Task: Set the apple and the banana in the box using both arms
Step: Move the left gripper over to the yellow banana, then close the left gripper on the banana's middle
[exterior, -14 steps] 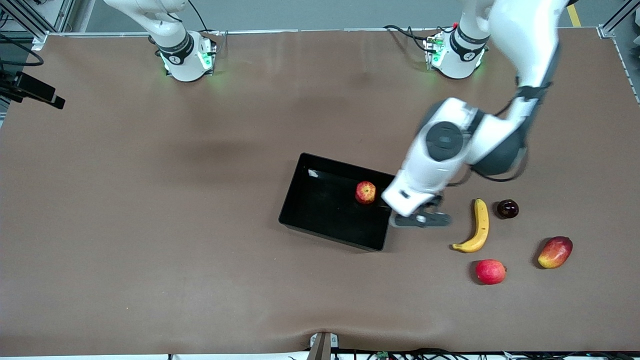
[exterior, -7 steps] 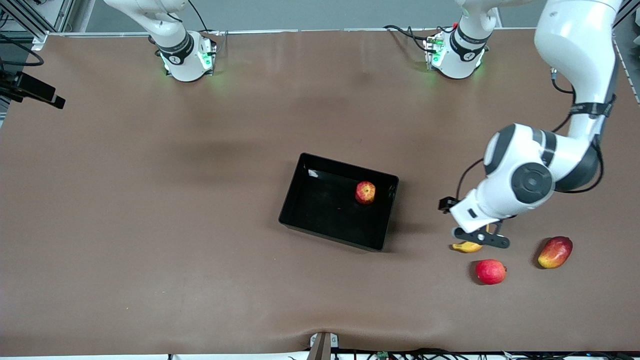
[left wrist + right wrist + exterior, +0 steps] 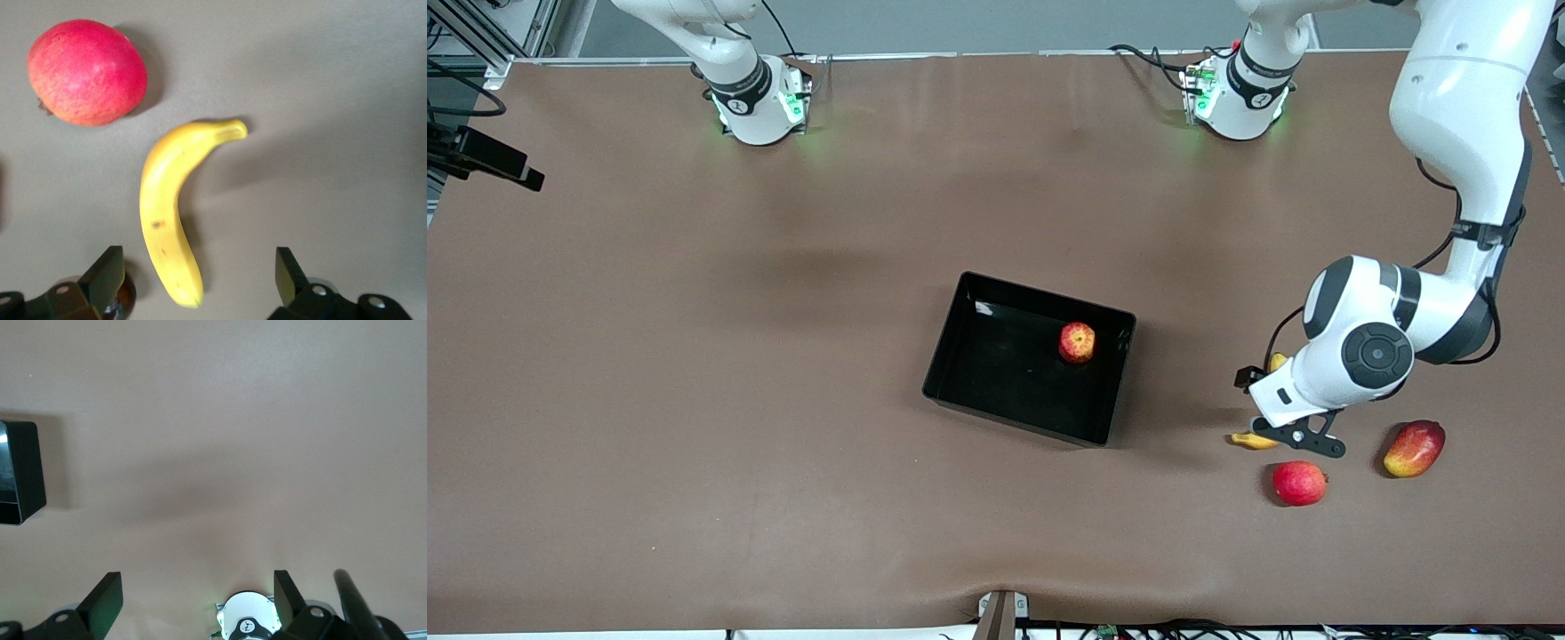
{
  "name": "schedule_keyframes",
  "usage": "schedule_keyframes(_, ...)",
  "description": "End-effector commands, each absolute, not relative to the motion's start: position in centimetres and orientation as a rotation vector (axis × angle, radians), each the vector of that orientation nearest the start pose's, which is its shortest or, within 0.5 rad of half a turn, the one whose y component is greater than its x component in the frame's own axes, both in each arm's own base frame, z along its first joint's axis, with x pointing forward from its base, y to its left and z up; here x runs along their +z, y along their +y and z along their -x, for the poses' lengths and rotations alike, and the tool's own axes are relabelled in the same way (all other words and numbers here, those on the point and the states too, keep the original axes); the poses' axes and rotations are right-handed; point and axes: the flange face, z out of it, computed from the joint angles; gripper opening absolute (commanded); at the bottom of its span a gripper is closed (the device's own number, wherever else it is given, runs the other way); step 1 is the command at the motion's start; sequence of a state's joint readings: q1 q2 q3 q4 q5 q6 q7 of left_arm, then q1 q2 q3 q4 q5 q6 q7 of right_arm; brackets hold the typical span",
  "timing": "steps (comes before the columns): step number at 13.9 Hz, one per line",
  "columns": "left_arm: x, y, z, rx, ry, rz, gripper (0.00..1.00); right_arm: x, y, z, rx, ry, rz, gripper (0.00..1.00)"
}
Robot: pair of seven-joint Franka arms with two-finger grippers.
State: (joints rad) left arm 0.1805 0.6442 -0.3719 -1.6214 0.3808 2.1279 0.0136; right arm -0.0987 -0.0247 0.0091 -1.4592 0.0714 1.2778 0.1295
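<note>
Hiding most of banana: left pincer, fingers spread

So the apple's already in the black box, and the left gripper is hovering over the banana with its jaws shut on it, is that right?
Not quite. The apple is in the box, and the left gripper is over the banana, but its jaws stand open, apart from the fruit. The left wrist view shows this: the banana lies on the table, ungripped.
</note>
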Motion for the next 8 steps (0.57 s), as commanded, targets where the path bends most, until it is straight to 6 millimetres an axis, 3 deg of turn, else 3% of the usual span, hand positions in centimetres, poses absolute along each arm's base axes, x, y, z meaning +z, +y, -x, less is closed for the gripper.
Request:
schedule_keyframes(1,23.3,-4.7,-67.6,0.037,0.635,2.995,0.99,66.9,-3.9,-50.4,0.238,0.304,3.037,1.00)
schedule_keyframes(4,21.7,-4.1,-67.3,0.031,0.667,3.004,0.90,67.0,-3.9,-50.4,0.238,0.304,3.037,1.00)
schedule_keyframes(8,19.9,-3.0,-67.1,0.057,0.642,3.022,0.65,66.8,-4.0,-50.4,0.250,0.308,3.036,1.00)
